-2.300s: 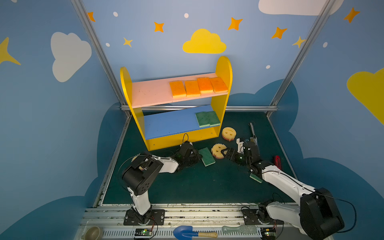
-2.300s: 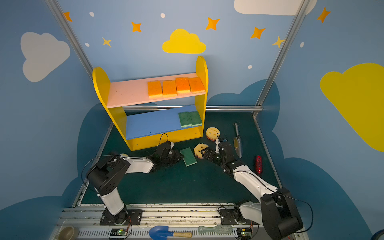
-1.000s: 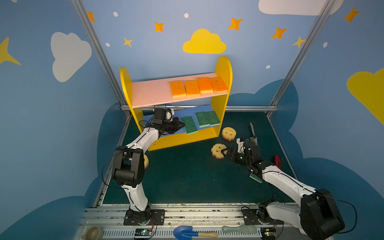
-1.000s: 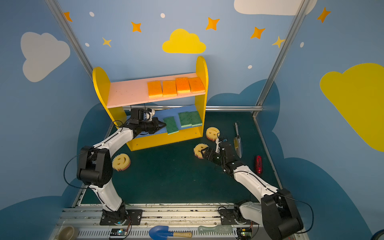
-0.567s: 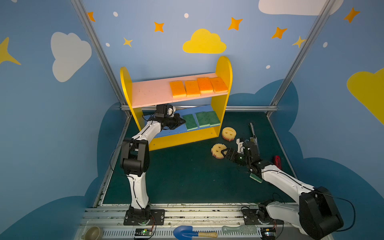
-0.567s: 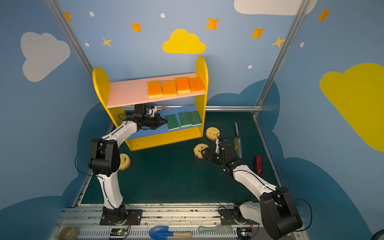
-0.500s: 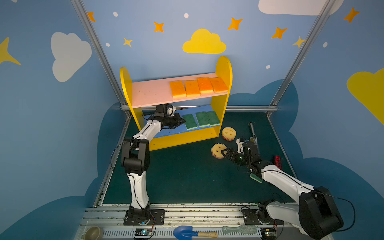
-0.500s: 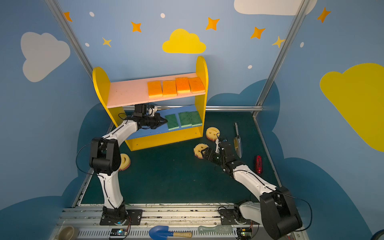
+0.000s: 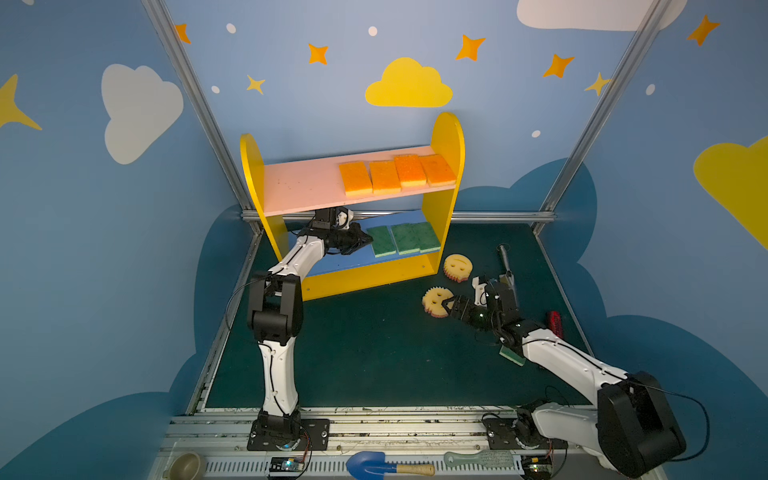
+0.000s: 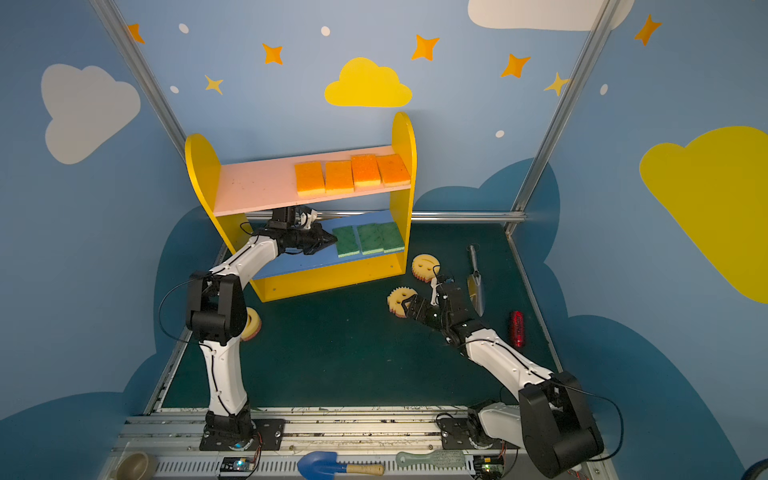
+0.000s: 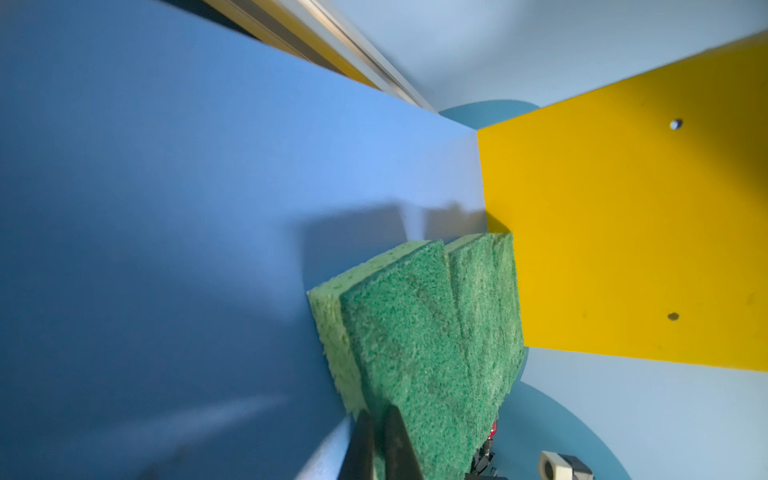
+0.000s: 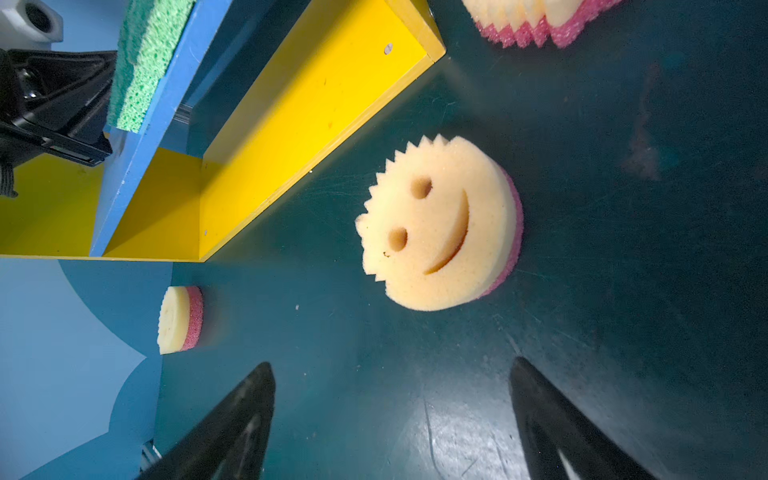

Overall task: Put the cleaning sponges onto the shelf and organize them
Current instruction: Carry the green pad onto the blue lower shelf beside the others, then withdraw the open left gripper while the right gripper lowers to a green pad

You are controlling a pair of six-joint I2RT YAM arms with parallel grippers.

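Left wrist view shows narrow left jaws pinching green sponge (image 11: 415,345) on shelf (image 11: 208,199).

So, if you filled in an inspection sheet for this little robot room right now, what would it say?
Surface: dark green mat, scuffed.
Job's things: shelf; four orange sponges on its pink board; three green sponges on the blue board; a fourth green sponge on the mat, under the right arm; three smiley sponges loose on the mat.
Clutter: trowel and small red object on the mat; blue scoop, brush and bowl on the front rail.
Claws: left claw pinches the leftmost green sponge; right claw open, facing the nearest smiley sponge.
Cables: black cable loops by each arm, snagging nothing.
Surroundings: blue walls with clouds and stars; metal posts.
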